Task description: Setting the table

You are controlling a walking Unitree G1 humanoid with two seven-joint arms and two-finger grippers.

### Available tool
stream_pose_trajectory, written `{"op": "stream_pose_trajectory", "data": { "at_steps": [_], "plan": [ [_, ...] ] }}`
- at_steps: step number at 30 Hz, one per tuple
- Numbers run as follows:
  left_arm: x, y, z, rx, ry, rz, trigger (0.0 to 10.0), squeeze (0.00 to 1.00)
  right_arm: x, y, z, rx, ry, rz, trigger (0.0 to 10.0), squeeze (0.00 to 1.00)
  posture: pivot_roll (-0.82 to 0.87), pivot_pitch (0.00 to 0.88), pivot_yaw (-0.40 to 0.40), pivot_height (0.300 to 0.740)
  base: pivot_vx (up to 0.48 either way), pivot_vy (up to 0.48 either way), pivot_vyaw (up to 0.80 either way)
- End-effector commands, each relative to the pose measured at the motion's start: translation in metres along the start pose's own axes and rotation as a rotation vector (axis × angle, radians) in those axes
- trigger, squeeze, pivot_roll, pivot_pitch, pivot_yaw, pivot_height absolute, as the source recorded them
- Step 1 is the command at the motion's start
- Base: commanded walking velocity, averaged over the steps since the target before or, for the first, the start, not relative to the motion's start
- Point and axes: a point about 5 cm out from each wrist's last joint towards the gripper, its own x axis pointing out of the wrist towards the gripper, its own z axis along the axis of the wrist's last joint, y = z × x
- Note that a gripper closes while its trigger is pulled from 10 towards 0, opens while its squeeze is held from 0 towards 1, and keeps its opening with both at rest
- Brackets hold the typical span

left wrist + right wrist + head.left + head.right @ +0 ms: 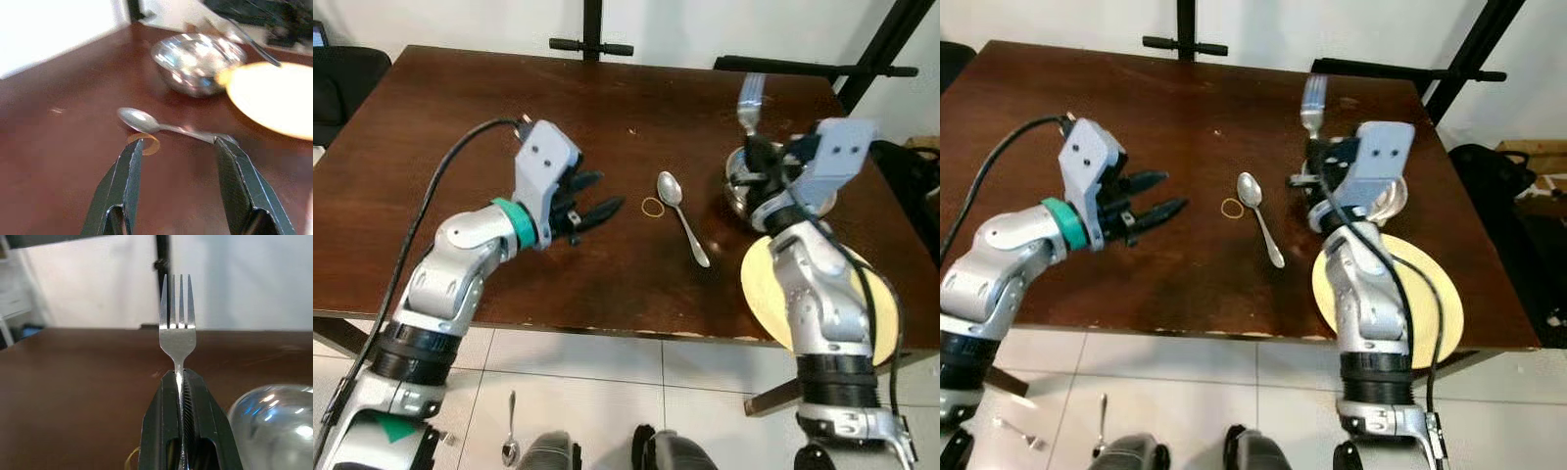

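Note:
My right gripper [751,147] is shut on a silver fork [750,103], tines pointing up and away, above the right side of the brown table [460,127]. The fork [177,328] stands straight between the closed black fingers. Just beside that gripper sits a shiny metal bowl [740,192], and a pale yellow plate [764,284] lies at the table's near right edge under my right arm. A silver spoon [681,212] lies mid-table next to a small yellow ring [653,207]. My left gripper [597,199] hovers open left of the spoon [146,122], fingers pointing at it.
Another spoon [510,441] lies on the tiled floor below the table's near edge. Black stands [592,44] and a dark chair [342,83] stand behind and left of the table. The table's left half is bare wood.

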Motion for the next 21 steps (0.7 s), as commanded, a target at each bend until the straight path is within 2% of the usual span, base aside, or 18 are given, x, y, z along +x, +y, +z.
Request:
{"op": "stream_pose_trajectory", "data": {
  "at_steps": [1,3,6,9,11,16,21],
  "plan": [
    [-0.002,-0.003,-0.004,-0.003,0.027,-0.034,10.0,0.0,-0.003,0.003,-0.005,0.015,0.03,0.02,10.0,0.0,0.19,0.06,-0.003,0.74,0.0,0.0,0.0],
    [-0.004,-0.002,-0.005,0.002,0.039,-0.046,10.0,0.0,-0.004,0.004,-0.007,0.019,0.042,0.028,10.0,0.0,0.19,0.063,-0.005,0.74,0.0,0.0,0.0],
    [-0.006,0.0,-0.002,0.029,0.059,-0.057,10.0,0.0,-0.003,0.013,-0.03,0.061,0.125,0.041,10.0,0.0,0.23,0.087,-0.023,0.74,0.0,0.0,0.0],
    [-0.006,0.0,-0.001,0.033,0.06,-0.059,10.0,0.0,-0.001,0.017,-0.037,0.072,0.148,0.046,10.0,0.0,0.23,0.092,-0.024,0.74,0.0,0.0,0.0],
    [-0.009,-0.002,-0.001,0.031,0.069,-0.074,10.0,0.0,0.006,0.027,-0.049,0.092,0.176,0.062,10.0,0.0,0.24,0.122,-0.026,0.74,0.0,0.0,0.0],
    [-0.014,-0.006,-0.003,0.032,0.101,-0.117,10.0,0.0,0.016,0.038,-0.059,0.126,0.187,0.087,10.0,0.0,0.28,0.157,-0.021,0.74,0.0,0.0,0.0],
    [-0.017,-0.004,-0.001,0.053,0.12,-0.135,10.0,0.0,0.022,0.043,-0.063,0.132,0.196,0.1,10.0,0.0,0.31,0.173,-0.016,0.74,0.0,0.0,0.0]
  ]
}}
